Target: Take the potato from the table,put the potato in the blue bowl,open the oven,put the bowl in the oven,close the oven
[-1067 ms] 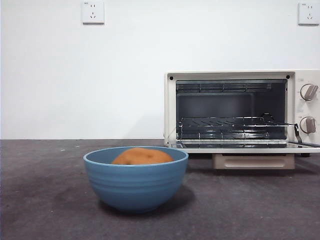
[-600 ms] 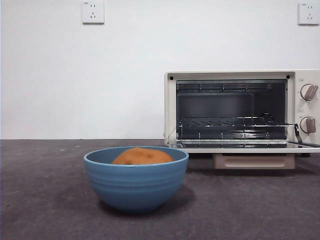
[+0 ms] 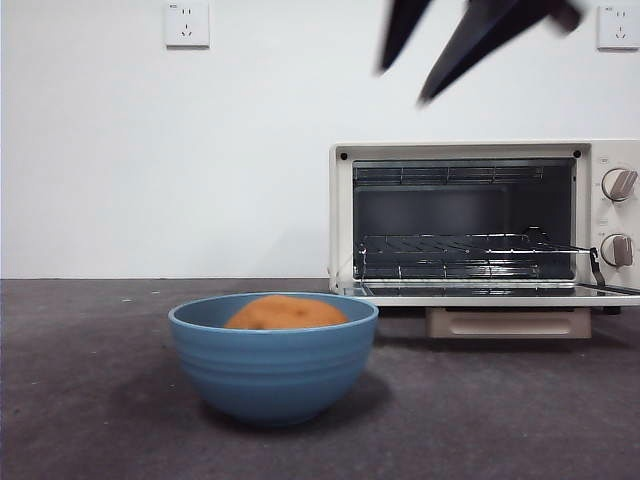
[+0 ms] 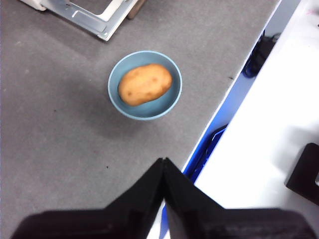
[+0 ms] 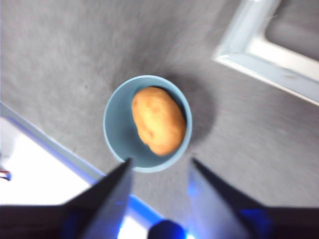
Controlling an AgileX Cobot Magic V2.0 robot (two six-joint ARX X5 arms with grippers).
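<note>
the right gripper (image 5: 158, 167) hangs high above the blue bowl (image 3: 273, 355) with its jaws spread wide and nothing between them, showing in the front view as two blurred black tips (image 3: 440, 50) near the top edge, above the oven (image 3: 485, 225). the left gripper (image 4: 163, 167) has its jaws pressed together, empty, above the near table (image 4: 60, 124) edge. the potato (image 5: 158, 121) lies in the bowl, left of and nearer than the oven, whose door is down; only the wrist views show its whole oval.
</note>
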